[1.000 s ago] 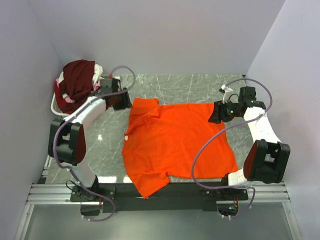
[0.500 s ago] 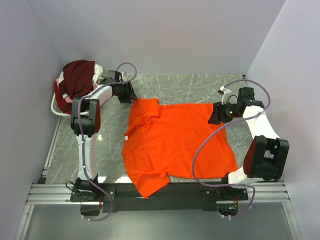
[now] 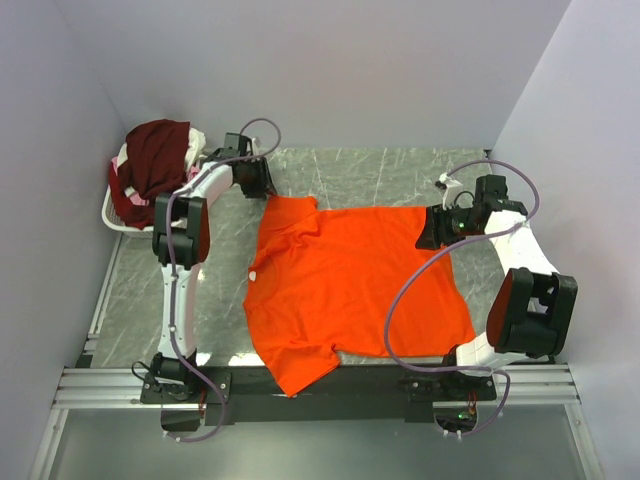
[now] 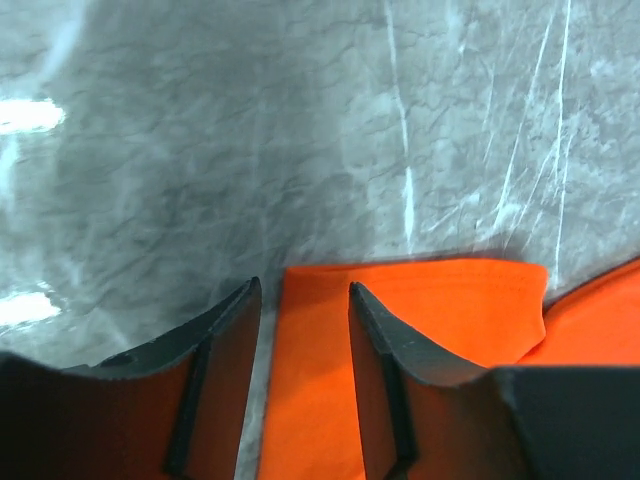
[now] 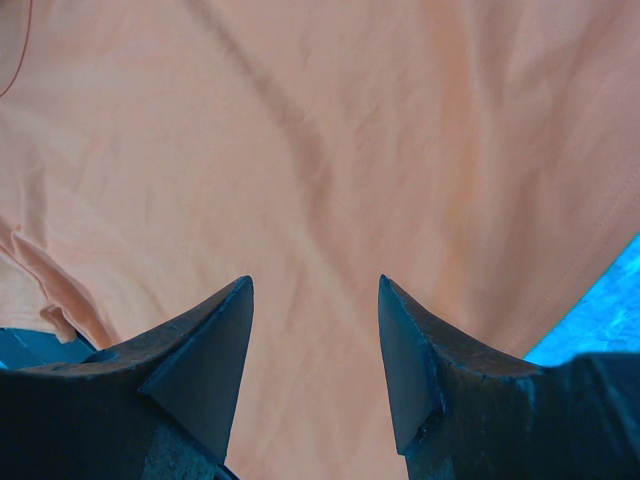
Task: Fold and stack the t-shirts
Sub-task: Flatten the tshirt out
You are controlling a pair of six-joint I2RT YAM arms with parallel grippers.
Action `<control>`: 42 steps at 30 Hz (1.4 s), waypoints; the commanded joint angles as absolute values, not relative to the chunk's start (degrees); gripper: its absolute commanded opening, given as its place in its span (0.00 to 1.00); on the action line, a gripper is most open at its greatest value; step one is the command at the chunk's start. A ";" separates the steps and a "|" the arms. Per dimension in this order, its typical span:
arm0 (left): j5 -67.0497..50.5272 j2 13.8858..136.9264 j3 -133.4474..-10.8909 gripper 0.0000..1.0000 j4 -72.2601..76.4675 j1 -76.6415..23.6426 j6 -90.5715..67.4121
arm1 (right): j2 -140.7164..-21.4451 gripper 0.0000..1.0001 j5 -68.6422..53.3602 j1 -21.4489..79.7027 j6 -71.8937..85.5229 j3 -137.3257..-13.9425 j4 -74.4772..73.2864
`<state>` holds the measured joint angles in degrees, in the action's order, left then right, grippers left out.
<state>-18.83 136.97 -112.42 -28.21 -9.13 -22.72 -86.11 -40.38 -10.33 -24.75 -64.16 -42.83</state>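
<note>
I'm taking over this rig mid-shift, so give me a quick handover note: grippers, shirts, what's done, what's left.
Left gripper: open, astride the sleeve edge of the orange t-shirt.
Right gripper: open, low over that shirt's right side.
The orange t-shirt lies spread flat on the table; the maroon t-shirt and others are heaped in the basket.
Done: nothing folded. Left: fold everything, stack.

The grey marbled table is carrying the orange t-shirt, which is lying spread flat across its middle. The shirt's collar is pointing left and its hem right; one sleeve is pointing toward the far edge, while the other is reaching the near edge. The white wire basket is sitting at the far left corner, apart from the shirt.
</note>
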 commanded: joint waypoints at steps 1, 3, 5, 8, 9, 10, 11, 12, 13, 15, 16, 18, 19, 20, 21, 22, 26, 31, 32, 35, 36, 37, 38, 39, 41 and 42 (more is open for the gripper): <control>-13.89 139.48 -115.66 0.46 -33.04 -11.69 -20.22 | -86.31 0.60 -40.61 -10.72 -25.05 -64.60 -42.63; -10.22 139.92 -116.36 0.45 -34.01 -12.83 -19.78 | -86.31 0.60 -40.61 -10.72 -25.05 -64.69 -42.63; -6.87 140.01 -117.24 0.41 -35.68 -13.79 -19.34 | -86.48 0.60 -40.52 -10.99 -25.05 -64.69 -42.71; -1.24 140.18 -117.60 0.38 -37.52 -14.41 -18.90 | -86.40 0.60 -40.69 -11.07 -25.05 -64.69 -42.71; -0.45 140.19 -117.51 0.37 -37.88 -14.50 -18.72 | -86.40 0.60 -40.69 -11.16 -25.05 -64.77 -42.71; -0.27 140.01 -117.42 0.37 -38.14 -14.59 -18.63 | -86.40 0.60 -40.69 -11.16 -25.05 -64.78 -42.71; -0.18 140.01 -117.33 0.35 -38.41 -14.59 -18.55 | -86.31 0.60 -40.78 -11.16 -25.05 -64.86 -42.71; 1.13 139.92 -117.25 0.34 -38.50 -14.68 -18.28 | -86.31 0.60 -40.69 -11.25 -25.05 -64.78 -42.71; 1.75 139.83 -117.07 0.32 -38.41 -14.76 -18.11 | -86.13 0.60 -40.69 -11.25 -24.87 -64.78 -42.63; 1.67 139.75 -116.89 0.27 -38.41 -15.12 -17.93 | -86.13 0.60 -40.61 -11.25 -24.96 -64.77 -42.71; 1.50 139.83 -117.16 0.25 -38.41 -15.29 -17.93 | -86.13 0.60 -40.43 -11.34 -24.87 -64.78 -42.54; 0.71 139.92 -117.42 0.16 -38.67 -15.73 -17.75 | -86.31 0.60 -39.91 -11.42 -24.87 -64.69 -42.28; 0.44 139.83 -117.42 0.13 -38.67 -15.82 -17.67 | -86.48 0.60 -39.55 -11.43 -24.70 -64.60 -42.10; 0.44 139.22 -117.16 0.06 -38.50 -15.99 -17.75 | -86.57 0.60 -39.20 -11.51 -24.44 -64.69 -41.84; 0.53 138.70 -115.77 0.03 -37.71 -16.00 -17.75 | -86.92 0.60 -38.50 -11.51 -24.26 -64.77 -41.49; 0.44 137.82 -114.62 0.00 -36.92 -16.00 -17.84 | -87.27 0.60 -37.89 -11.51 -23.91 -65.04 -41.31; 0.44 131.51 -109.00 0.01 -33.84 -15.30 -18.36 | -89.82 0.60 -34.20 -11.51 -21.54 -68.45 -40.34; 1.23 122.20 -99.42 0.00 -29.98 -12.58 -20.21 | -99.30 0.59 -26.47 -11.60 -16.70 -79.76 -41.83; 1.40 120.86 -98.01 0.00 -28.75 -12.31 -20.56 | -102.62 0.57 -24.28 -11.43 -16.18 -81.81 -42.27; 1.76 116.91 -95.10 0.00 -28.13 -11.52 -20.39 | -109.13 0.56 -22.07 -11.43 -13.80 -89.09 -43.07; 1.58 116.20 -94.40 0.00 -27.95 -11.43 -20.39 | -110.73 0.54 -21.54 -11.34 -13.02 -90.95 -43.50; 1.15 114.97 -94.13 0.00 -27.69 -11.43 -20.48 | -112.40 0.54 -21.19 -11.34 -12.57 -94.53 -43.85; 0.88 114.61 -93.78 0.00 -27.16 -11.51 -20.48 | -115.72 0.52 -20.75 -11.25 -12.22 -96.40 -44.29; 0.62 114.35 -93.43 0.00 -27.16 -11.43 -20.48 | -117.40 0.51 -20.66 -11.25 -11.69 -98.33 -45.34; -0.26 114.52 -93.69 0.00 -27.68 -11.43 -20.39 | -121.61 0.50 -20.92 -10.99 -11.08 -103.26 -46.84; -0.79 114.52 -93.78 0.00 -27.69 -11.51 -20.39 | -122.77 0.50 -21.18 -10.81 -10.81 -104.75 -47.19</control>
